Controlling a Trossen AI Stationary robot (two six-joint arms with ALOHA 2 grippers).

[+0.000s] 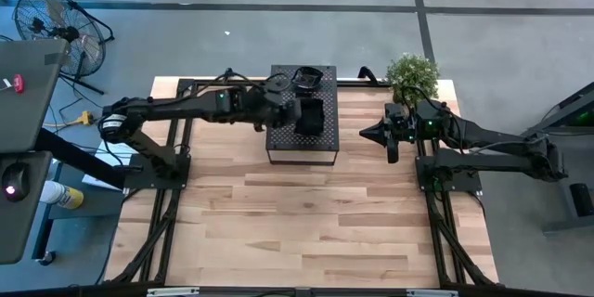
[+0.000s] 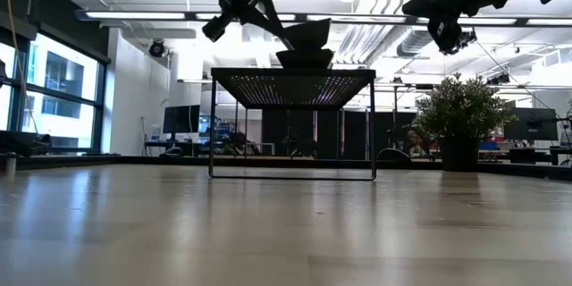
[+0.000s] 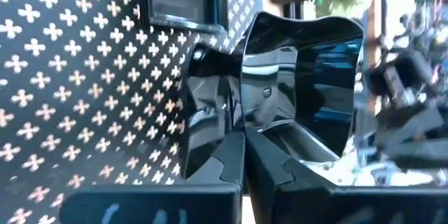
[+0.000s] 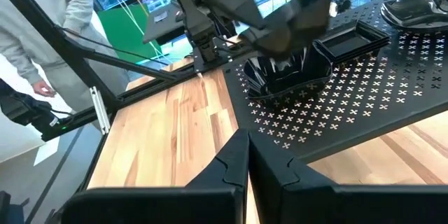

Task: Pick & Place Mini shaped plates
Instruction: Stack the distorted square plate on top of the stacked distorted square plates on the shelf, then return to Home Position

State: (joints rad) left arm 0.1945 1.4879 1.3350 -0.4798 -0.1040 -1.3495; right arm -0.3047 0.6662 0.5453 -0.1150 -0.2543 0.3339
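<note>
Nearest the front, the wooden table (image 1: 306, 223) is seen as bare planks all the way up to the perforated stand (image 1: 278, 139), a dark box on thin legs set at the far middle of the table.

The left gripper (image 3: 245, 157) is reached in over the stand from the stand's left side, and its fingers are pinched tight on the rim of a glossy wavy-rimmed plate (image 3: 301, 77). That plate is held tilted, clear of the stand's top, just above a deeper black dish (image 4: 283, 77) that is sat on the perforated surface. Just beyond that dish a flat rectangular plate (image 4: 353, 38) is laid on the stand, and one more dark plate (image 4: 413, 7) is parked near the stand's far edge. It can't be told whether the held plate is touching the dish under it.

The right gripper (image 4: 246, 157) is hung off the stand's right side, apart from it and above the wood, with its fingers pressed together on nothing.

Farther back, right of the stand, a small potted plant (image 1: 412, 74) is placed at the table's far edge. Off the table's front left side, a person in a grey top (image 4: 49, 35) can be made out, and a floor fan (image 1: 56, 23) is stood well off to the stand's left.
</note>
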